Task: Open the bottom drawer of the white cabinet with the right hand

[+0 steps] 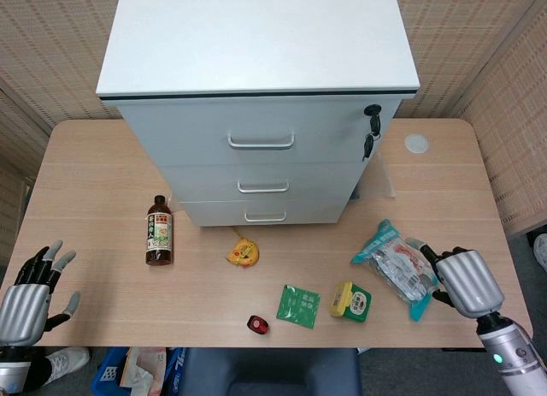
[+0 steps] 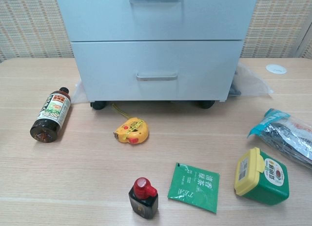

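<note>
The white cabinet stands at the back middle of the table, and its bottom drawer sits flush, handle untouched. The right hand hovers at the table's right edge, just beside a snack bag; whether its fingers are spread or curled, I cannot tell. The left hand rests off the near left corner, fingers spread, holding nothing.

The cabinet stands at the back of the bench. Before its bottom drawer lies a tape measure; a bottle lies to the left. Nearer the front edge sit a small jar, a tea packet and a tub, left to right. A snack bag lies rightmost, beside the right hand.
</note>
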`<state>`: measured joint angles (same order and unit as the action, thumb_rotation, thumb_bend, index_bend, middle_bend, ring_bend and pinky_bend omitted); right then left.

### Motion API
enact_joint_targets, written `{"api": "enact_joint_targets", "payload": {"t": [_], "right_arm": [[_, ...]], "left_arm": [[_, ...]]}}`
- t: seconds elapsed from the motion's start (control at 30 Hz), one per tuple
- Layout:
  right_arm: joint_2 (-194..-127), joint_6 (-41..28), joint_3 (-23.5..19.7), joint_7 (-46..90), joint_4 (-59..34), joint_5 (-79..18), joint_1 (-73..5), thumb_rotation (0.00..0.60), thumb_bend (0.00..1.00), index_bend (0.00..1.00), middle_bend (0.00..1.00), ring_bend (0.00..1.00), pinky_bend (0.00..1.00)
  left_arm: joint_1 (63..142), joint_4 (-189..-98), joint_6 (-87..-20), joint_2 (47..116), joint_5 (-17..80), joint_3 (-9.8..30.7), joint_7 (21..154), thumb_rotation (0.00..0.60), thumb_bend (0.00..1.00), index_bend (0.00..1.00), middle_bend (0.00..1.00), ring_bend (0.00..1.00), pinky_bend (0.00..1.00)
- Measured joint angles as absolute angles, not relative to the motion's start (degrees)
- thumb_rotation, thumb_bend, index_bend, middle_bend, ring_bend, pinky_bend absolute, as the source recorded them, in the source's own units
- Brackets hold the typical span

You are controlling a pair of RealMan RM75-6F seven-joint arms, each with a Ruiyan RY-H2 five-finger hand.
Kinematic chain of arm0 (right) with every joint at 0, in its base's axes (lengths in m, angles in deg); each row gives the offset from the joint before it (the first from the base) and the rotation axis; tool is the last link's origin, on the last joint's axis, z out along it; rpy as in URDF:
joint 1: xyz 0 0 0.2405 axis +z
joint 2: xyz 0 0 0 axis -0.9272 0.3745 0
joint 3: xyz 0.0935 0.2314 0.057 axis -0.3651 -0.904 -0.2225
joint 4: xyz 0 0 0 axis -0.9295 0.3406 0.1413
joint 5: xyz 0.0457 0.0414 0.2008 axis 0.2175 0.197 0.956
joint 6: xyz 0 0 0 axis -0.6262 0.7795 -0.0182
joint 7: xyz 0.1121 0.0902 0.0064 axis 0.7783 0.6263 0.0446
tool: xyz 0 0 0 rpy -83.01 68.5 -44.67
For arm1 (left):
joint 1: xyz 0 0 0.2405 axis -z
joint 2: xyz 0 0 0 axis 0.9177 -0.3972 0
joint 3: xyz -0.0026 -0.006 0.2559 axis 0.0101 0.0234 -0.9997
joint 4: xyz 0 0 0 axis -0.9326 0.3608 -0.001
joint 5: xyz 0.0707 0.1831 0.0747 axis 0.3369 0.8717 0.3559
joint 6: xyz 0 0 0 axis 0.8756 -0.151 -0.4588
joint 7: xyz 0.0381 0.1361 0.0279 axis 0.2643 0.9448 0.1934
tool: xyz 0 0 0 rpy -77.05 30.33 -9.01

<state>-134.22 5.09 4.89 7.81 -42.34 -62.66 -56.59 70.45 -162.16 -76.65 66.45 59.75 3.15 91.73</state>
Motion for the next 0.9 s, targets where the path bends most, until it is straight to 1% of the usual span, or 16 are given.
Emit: {"api": "enact_joint_targets", "payload": {"t": [0.1,0.23,0.47,0.67,0.9], "right_arm": [[-134.0,0.6,3.6,4.8,-44.7,-60.8,-53.5,0.6,0.31,0.15,0.84,0.85,0.8],[-134.4,-5.6,1.6,0.0,-47.5,-56.6,-48.8,0.6,0.32,0.14,0.87,0.89,0.85],[-137.7,-13.7,-1.3,-6.7,-49.4,-47.6,-41.5,0.6,0.35,0.14,0.88,0.9,0.86],[-142.2,-18.0,-3.1,-11.2,-49.0,-39.5,-35.5,0.6,0.35,0.14,0.88,0.91,0.86],[-148.3,-20.4,-3.6,-17.1,-46.7,-32.0,-28.9,0.6,0.39,0.14,0.88,0.91,0.86]], "left_arm": [[70.5,-162.1,-76.6,66.5,59.8,3.2,91.7,0.6,0.36,0.15,0.0,0.04,0.12],[70.6,-162.0,-76.4,66.5,59.8,3.1,91.7,0.6,0.36,0.15,0.0,0.04,0.12],[70.6,-161.9,-76.3,66.6,59.7,3.1,91.6,0.6,0.36,0.15,0.0,0.04,0.12],[70.6,-161.8,-76.0,66.6,59.7,3.0,91.5,0.6,0.36,0.15,0.0,0.04,0.12],[70.5,-161.6,-75.9,66.7,59.5,2.8,91.3,0.6,0.36,0.15,0.0,0.04,0.12]]}}
